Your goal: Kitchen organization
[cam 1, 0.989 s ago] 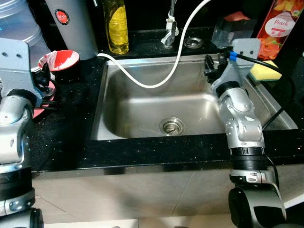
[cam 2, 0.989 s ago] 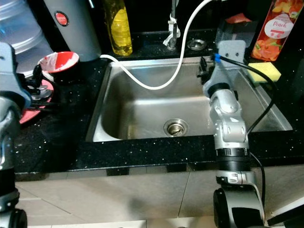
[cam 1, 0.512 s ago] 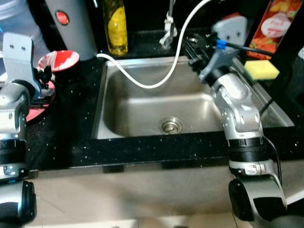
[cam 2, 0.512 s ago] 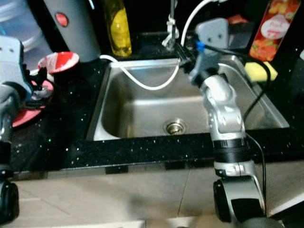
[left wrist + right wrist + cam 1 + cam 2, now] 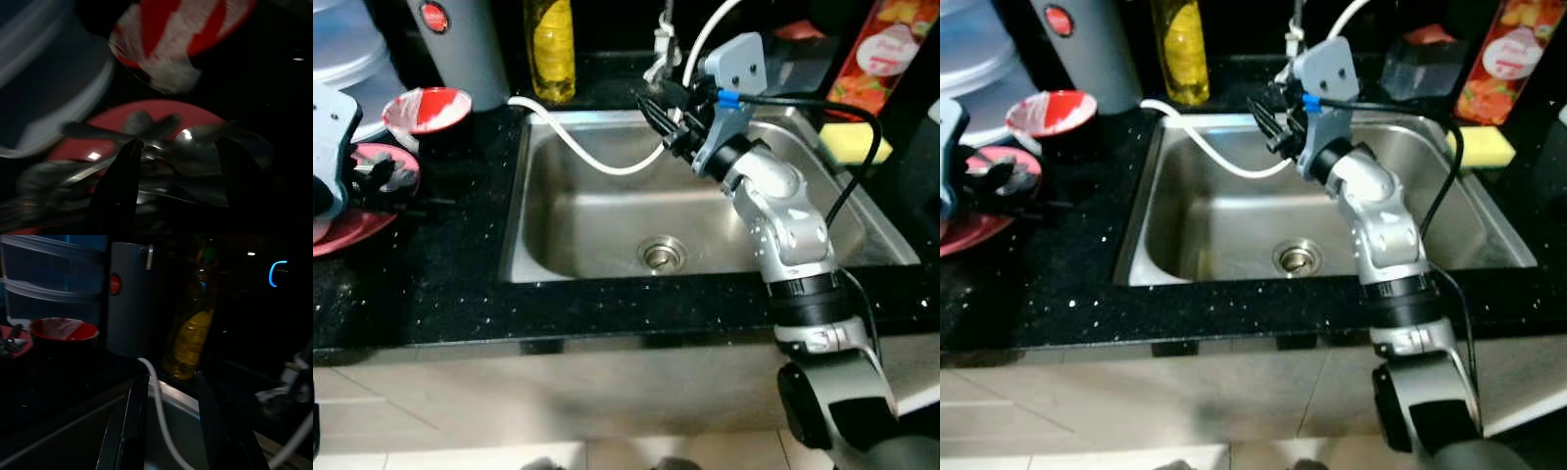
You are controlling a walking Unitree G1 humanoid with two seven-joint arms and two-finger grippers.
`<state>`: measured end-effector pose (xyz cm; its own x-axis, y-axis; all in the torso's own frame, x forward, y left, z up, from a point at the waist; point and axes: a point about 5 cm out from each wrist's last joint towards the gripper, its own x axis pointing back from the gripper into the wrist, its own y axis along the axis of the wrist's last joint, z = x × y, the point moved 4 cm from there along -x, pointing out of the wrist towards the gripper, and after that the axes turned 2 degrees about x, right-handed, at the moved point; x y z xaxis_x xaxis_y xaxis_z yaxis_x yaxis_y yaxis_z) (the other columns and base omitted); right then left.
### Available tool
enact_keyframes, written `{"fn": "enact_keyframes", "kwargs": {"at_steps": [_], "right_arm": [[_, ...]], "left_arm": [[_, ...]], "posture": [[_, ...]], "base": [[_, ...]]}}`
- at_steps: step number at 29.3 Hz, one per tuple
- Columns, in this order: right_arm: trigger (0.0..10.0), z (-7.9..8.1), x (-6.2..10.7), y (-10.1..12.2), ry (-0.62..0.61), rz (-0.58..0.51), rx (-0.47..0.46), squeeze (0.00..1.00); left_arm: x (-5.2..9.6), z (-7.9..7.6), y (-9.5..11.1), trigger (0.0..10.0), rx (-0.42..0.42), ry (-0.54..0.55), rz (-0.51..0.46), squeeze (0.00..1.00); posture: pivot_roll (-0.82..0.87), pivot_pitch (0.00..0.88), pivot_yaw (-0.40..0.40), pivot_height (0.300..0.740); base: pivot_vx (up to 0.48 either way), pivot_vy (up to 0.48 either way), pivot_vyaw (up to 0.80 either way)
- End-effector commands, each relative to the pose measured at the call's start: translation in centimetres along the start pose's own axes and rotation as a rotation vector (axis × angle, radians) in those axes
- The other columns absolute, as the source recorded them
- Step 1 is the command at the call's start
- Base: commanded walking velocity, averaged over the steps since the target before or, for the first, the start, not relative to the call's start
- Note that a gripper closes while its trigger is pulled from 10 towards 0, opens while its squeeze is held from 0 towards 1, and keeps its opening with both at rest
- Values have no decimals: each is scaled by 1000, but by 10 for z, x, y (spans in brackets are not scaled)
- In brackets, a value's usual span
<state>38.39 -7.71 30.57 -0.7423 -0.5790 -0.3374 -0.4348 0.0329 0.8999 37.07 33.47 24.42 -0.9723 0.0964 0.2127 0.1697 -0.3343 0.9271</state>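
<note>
Right hand over the back rim of the sink, fingers apart with nothing between them, pointing toward the robot's left and slightly back. Wrist view looks along the fingers: the white hose runs up through the gap, close to the tips but apparently not gripped.

Outward along that line: the hose drapes from the tap area down into the basin and up over the back-left corner onto the black tabletop. Just beyond stands the yellow bottle, upright, long axis vertical. Further left, the grey cylindrical container, then the red-and-white bowl.

Left hand on the far left, fingers apart, over the red plate that carries metal cutlery; blurred, contact not readable.

Judgement: the task names no item. The right hand is nearer the hose and the bottle, the latter lying to its back-left. The left hand is nearer the plate and bowl. Sponge sits on the right of the sink, behind the right arm.
</note>
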Motion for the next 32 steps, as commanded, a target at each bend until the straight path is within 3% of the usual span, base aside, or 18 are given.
{"fn": "enact_keyframes", "kwargs": {"at_steps": [1, 6, 11, 14, 15, 16, 18, 23, 25, 27, 29, 31, 32], "right_arm": [[10000, -1, -2, 5, -1, -26, -14, 0], [10000, 2, -2, 10, 4, -47, -32, 0], [10000, 2, 1, 9, -6, -50, -34, 0], [10000, 2, 3, 7, -18, -48, -38, 0], [10000, 1, 5, 5, -27, -45, -46, 0], [10000, 1, 5, 5, -27, -45, -46, 0], [10000, 2, 5, 2, -27, -39, -55, 0], [10000, 8, 1, -3, -8, -34, -70, 0], [10000, 13, -3, -3, 6, -40, -84, 0], [10000, 14, -3, -3, 8, -42, -87, 0], [10000, 21, -6, -4, 26, -45, -97, 0], [10000, 23, -7, -4, 32, -46, -100, 0], [10000, 27, -7, -7, 46, -44, -109, 0]], "left_arm": [[6, 13, 10, 10000, 21, 20, -36, 0], [-1, 14, 31, 10000, 29, 16, -85, 0], [5, 19, 53, 10000, -151, 184, -124, 0], [13, 15, 64, 10000, -102, 195, -176, 0], [31, 3, 76, 10000, -51, 209, -238, 0], [31, 3, 76, 10000, -51, 209, -238, 0], [48, -13, 79, 10000, -19, 209, -272, 0], [62, -35, 68, 10000, 47, 231, -275, 0], [71, -62, 66, 10000, 62, 189, -318, 0], [74, -69, 66, 10000, 64, 176, -330, 0], [87, -101, 50, 10000, -61, 194, -269, 0], [93, -110, 45, 10000, -90, 206, -250, 0], [104, -122, 14, 10000, -255, 230, -97, 0]], "posture": [[61, 95, -15, 740], [48, 102, -8, 740], [44, 102, 3, 740], [44, 101, 11, 740], [60, 97, 5, 740], [60, 97, 5, 740], [79, 94, -4, 740], [116, 85, -21, 740], [129, 84, -26, 740], [129, 84, -26, 740], [159, 79, -32, 740], [159, 79, -32, 740], [180, 74, -38, 740]], "base": [[0, 0, 0], [0, 0, 0], [0, 0, 0], [0, 0, 0], [0, 0, 0], [0, 0, 0], [0, 0, 0], [0, 0, 0], [0, 0, 0], [0, 0, 0], [0, 0, 0], [0, 0, 0], [0, 0, 0]]}}
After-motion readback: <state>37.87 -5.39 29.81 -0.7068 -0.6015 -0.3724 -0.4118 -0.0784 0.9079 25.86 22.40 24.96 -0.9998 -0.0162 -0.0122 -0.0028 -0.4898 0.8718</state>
